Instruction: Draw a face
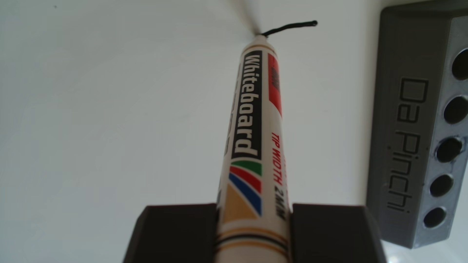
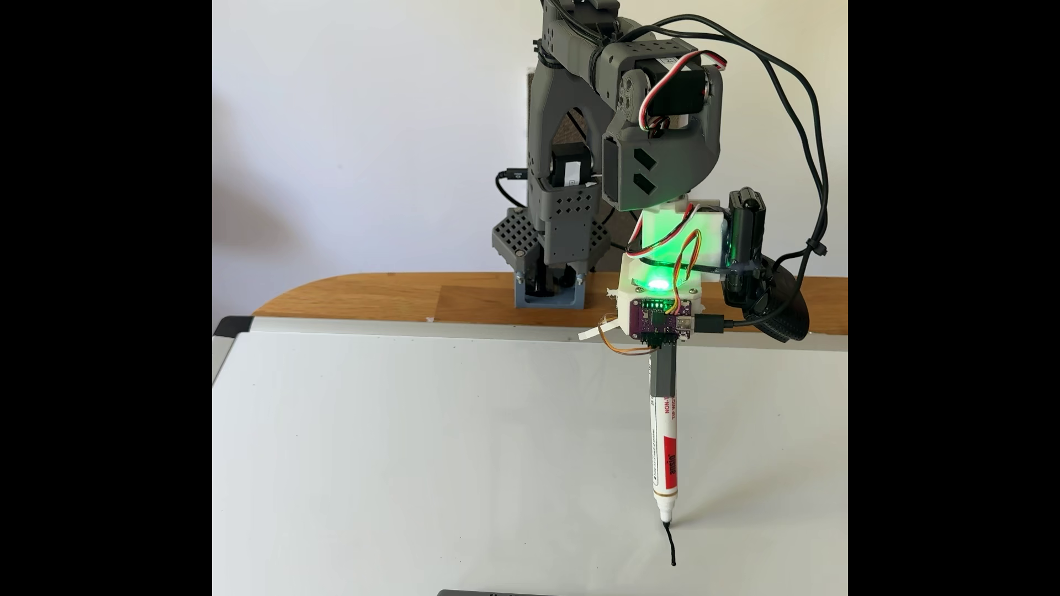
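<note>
The gripper [image 1: 254, 235], nearest the lens in the other view, is closed on the whiteboard marker [image 1: 250, 126]. The marker's long axis runs away from it to the whiteboard [image 2: 401, 458], where the tip touches one end of the face [image 1: 291, 26], so far one short curved stroke.

A white whiteboard [image 2: 401, 458] with a silver frame lies flat on a wooden table [image 2: 355, 295], whose bare strip shows at 12 o'clock in the fixed view. On the board, toward 5 o'clock, runs one short dark stroke of the face [image 2: 669, 544]. In the other view a grey block [image 1: 415, 141] engraved "Da Pinchi" rests on the board at 3 o'clock.
</note>
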Controlling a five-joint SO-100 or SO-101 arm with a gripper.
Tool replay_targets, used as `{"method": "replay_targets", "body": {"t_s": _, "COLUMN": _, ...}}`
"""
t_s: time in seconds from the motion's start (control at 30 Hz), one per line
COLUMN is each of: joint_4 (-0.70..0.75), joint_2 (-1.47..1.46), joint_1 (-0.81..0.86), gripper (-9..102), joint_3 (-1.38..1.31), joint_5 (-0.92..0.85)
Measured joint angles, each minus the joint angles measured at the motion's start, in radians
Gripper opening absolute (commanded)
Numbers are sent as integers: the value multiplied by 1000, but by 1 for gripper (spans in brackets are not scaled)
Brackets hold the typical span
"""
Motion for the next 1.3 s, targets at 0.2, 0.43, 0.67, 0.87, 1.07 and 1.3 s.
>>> {"method": "replay_targets", "body": {"t_s": 0.2, "joint_4": -3, "joint_2": 14, "joint_1": 14, "gripper": -1, "joint_3": -17, "joint_5": 2}}
{"method": "replay_targets", "body": {"t_s": 0.43, "joint_4": -3, "joint_2": 23, "joint_1": 130, "gripper": -1, "joint_3": -140, "joint_5": -29}}
{"method": "replay_targets", "body": {"t_s": 0.67, "joint_4": -3, "joint_2": 25, "joint_1": 298, "gripper": -1, "joint_3": -149, "joint_5": -133}}
{"method": "replay_targets", "body": {"t_s": 0.87, "joint_4": -3, "joint_2": 21, "joint_1": 331, "gripper": -1, "joint_3": -130, "joint_5": -152}}
{"method": "replay_targets", "body": {"t_s": 1.07, "joint_4": -3, "joint_2": -26, "joint_1": 331, "gripper": -1, "joint_3": -130, "joint_5": -152}}
{"method": "replay_targets", "body": {"t_s": 1.3, "joint_4": -43, "joint_2": -71, "joint_1": 330, "gripper": -1, "joint_3": -130, "joint_5": -152}}
